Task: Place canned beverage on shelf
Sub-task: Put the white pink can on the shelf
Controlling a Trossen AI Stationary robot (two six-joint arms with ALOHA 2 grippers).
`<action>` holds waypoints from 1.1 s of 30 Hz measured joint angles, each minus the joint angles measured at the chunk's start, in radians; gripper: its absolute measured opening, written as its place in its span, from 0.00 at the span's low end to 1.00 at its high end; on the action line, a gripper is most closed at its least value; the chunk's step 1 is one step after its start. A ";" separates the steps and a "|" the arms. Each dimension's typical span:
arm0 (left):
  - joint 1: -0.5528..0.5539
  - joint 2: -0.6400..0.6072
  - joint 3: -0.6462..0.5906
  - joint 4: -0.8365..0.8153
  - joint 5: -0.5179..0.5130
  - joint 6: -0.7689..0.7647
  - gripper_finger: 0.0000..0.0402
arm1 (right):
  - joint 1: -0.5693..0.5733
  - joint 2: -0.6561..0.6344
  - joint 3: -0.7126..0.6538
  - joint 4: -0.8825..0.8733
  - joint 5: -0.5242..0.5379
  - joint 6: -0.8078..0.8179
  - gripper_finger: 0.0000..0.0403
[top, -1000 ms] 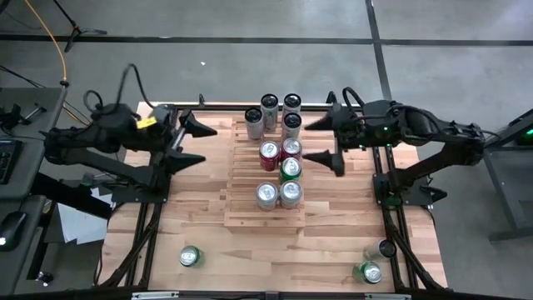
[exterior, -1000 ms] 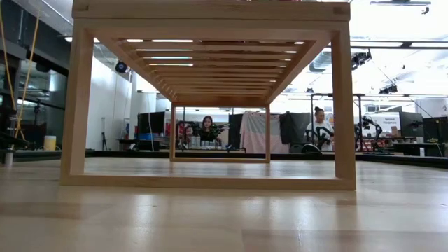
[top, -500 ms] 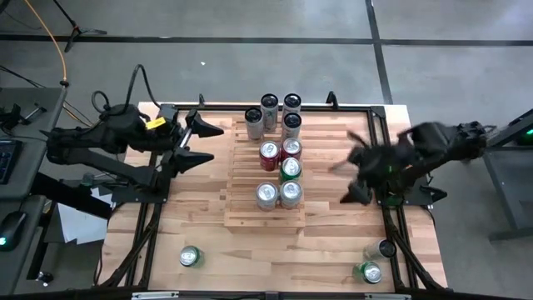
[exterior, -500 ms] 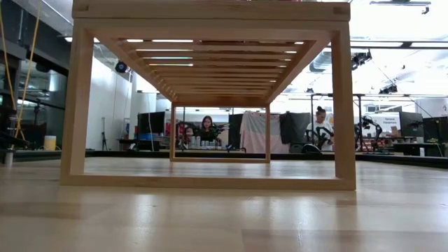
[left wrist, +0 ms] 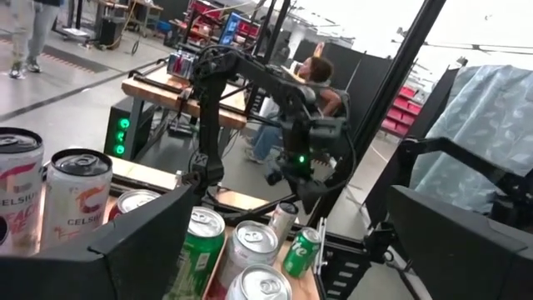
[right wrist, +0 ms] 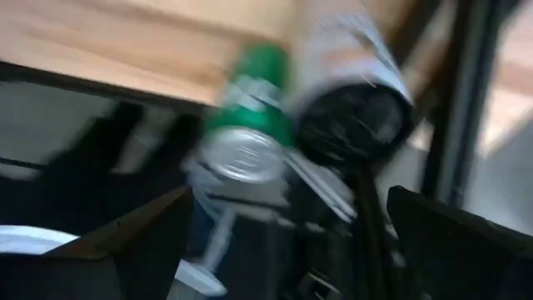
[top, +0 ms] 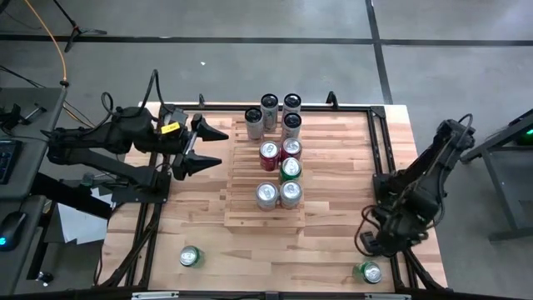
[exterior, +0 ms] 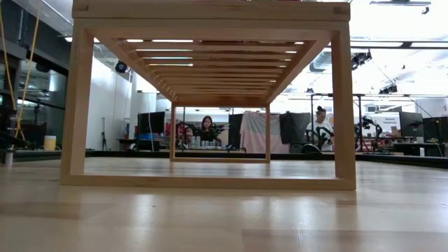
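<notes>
The shelf [top: 265, 179] sits in the middle of the worktop [top: 333, 192]. Many cans already stand on it: a red can [top: 268, 155], another red one [top: 291, 148], a green can [top: 290, 168] and two silver cans [top: 266, 194] at the near end. Four more silver cans [top: 270, 112] stand at the far end, but I cannot tell if they are on the slats or just past them.

So a lot of the job looks done. Three cans wait on the worktop: a green can by the near left edge [top: 190, 257] and a green can and a silver can at the near right corner [top: 367, 272].

The right gripper [top: 376, 242] is coming down above the corner cans, its jaws spread wide and holding nothing. I think one of those cans goes next. The left gripper [top: 208, 147] waits beside the shelf's left side, jaws spread and empty too.
</notes>
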 joint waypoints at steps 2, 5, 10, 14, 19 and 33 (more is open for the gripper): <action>0.000 -0.002 0.000 0.002 0.000 0.000 0.98 | 0.006 0.009 -0.028 0.018 -0.058 0.017 0.96; 0.000 -0.002 0.000 0.005 0.000 0.000 0.98 | 0.004 0.023 -0.038 -0.002 -0.061 0.016 0.96; 0.000 -0.001 0.000 0.005 -0.001 0.000 0.98 | -0.002 0.048 -0.039 -0.069 -0.064 0.005 0.96; 0.000 -0.001 0.000 0.005 -0.003 0.000 0.98 | -0.002 0.074 -0.039 -0.080 -0.064 -0.016 0.96; 0.000 -0.001 0.000 0.006 -0.010 0.000 0.98 | 0.001 0.108 -0.039 -0.086 -0.065 -0.028 0.96; 0.000 -0.001 0.000 0.008 -0.011 0.000 0.98 | 0.002 0.148 -0.094 -0.045 -0.064 -0.030 0.86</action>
